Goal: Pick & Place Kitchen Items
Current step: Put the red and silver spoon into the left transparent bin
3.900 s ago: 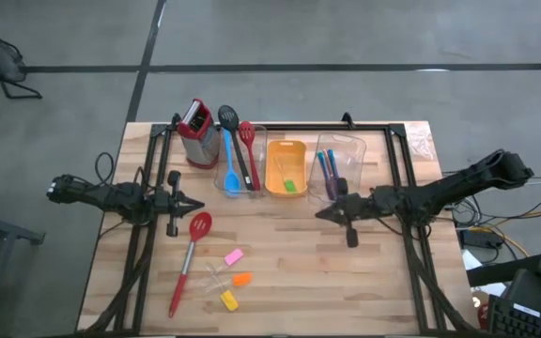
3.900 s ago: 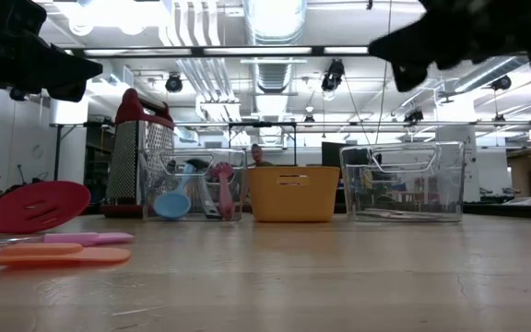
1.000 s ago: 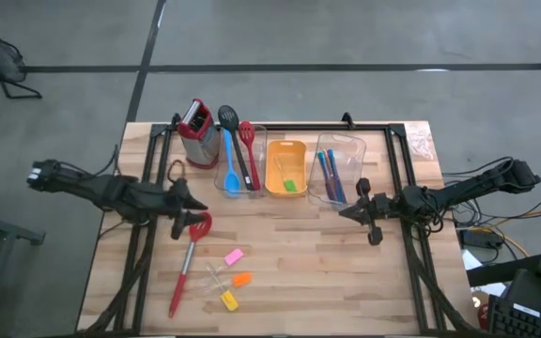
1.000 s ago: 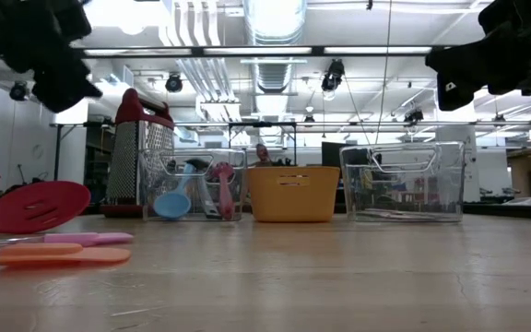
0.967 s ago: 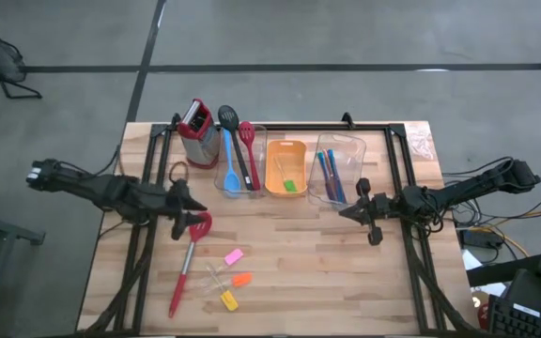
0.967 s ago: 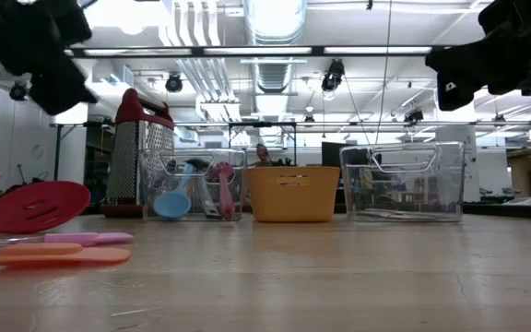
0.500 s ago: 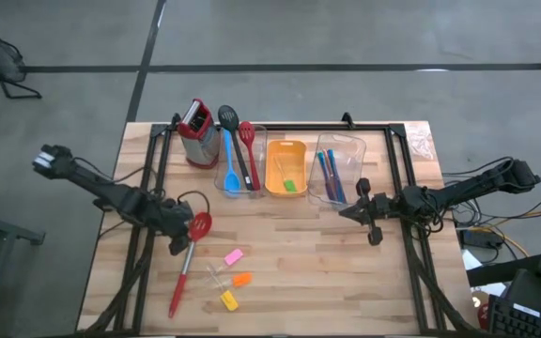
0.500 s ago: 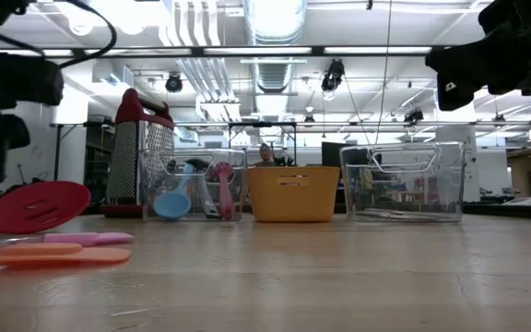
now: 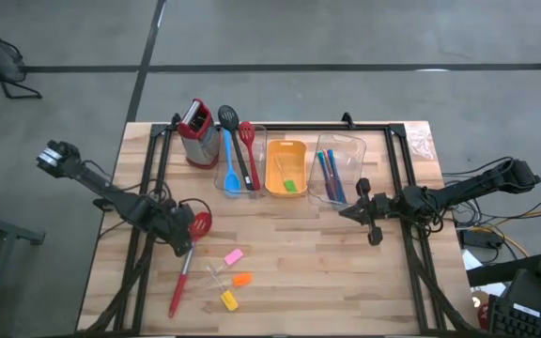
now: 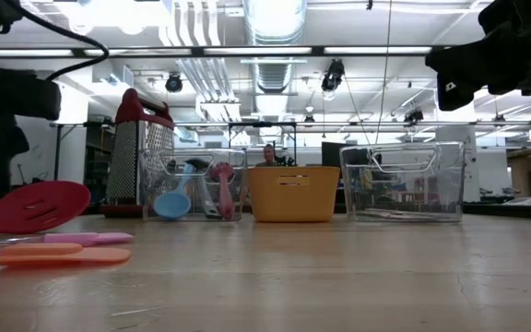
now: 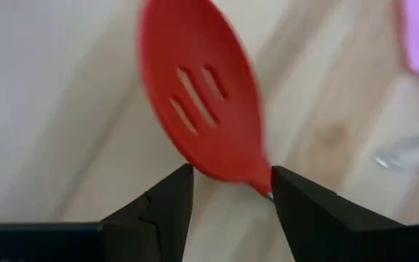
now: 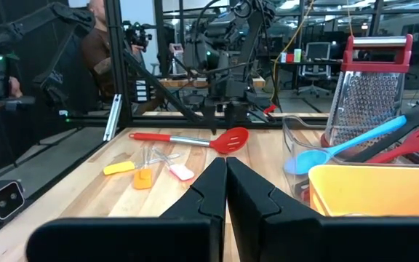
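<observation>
Starting at the near edge of the bench [image 9: 346,282], a yellow piece [image 9: 228,300], an orange piece [image 9: 241,279] and a pink piece [image 9: 233,255] are seen lying close together, with some clear thin cutlery between them. Just beside them, the red slotted spoon [image 9: 188,263] is laid flat on the wood, handle toward the near edge, head away from it. The left claw [image 9: 182,237] is lowered over the neck of that spoon, and in the left wrist view its fingers [image 11: 162,207] are spread to either side of the narrow end of the spoon head; contact cannot be confirmed. The right claw [image 9: 348,213] is held in the air on the other side of the bench, well apart from the loose items, with its fingers [image 12: 208,191] pressed together and nothing between them. Farther back a row of containers is set: a clear bin [image 9: 259,136] with a blue spoon [image 9: 228,161], a black slotted spoon [image 9: 234,141] and another red slotted spoon [image 9: 249,150] in it, an orange tray [image 9: 285,152] holding a small green piece [image 9: 290,185], and a second clear bin [image 9: 346,143] holding blue-handled cutlery [image 9: 326,174]. A metal grater [image 9: 195,131] with red trim is stood upright just beside the first bin. Beyond the bench, a person [image 10: 268,155] is partly visible in the low view.
</observation>
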Robot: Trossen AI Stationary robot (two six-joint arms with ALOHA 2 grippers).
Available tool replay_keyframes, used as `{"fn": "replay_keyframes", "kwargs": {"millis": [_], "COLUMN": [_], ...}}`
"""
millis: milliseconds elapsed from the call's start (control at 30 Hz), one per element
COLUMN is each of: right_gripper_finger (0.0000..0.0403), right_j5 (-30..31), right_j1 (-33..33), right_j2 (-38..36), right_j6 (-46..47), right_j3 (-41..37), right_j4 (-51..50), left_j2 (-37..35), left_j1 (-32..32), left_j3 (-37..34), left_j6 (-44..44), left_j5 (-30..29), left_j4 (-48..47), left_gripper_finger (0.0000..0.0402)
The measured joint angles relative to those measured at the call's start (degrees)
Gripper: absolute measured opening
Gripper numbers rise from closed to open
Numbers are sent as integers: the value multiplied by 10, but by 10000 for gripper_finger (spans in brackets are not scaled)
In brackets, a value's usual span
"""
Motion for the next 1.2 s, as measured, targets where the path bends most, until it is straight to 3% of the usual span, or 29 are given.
{"fn": "replay_keyframes", "kwargs": {"millis": [200,467,667,833,1067,1200], "right_gripper_finger": [8,8,8,8,8,8], "right_j5": [0,0,0,0,0,0], "right_j1": [0,0,0,0,0,0], "right_j2": [0,0,0,0,0,0], "right_j6": [0,0,0,0,0,0], "right_j3": [0,0,0,0,0,0], "right_j4": [0,0,0,0,0,0], "left_j2": [9,11,12,11,8,6], "left_j1": [1,1,1,1,2,2], "left_j3": [0,-19,-63,-68,-66,-67], "left_j6": [9,33,39,52,65,63], "left_j5": [-79,-86,-86,-87,-98,-105], "left_j4": [-5,7,72,101,126,131], "left_gripper_finger": [191,190,185,141,35,26]}}
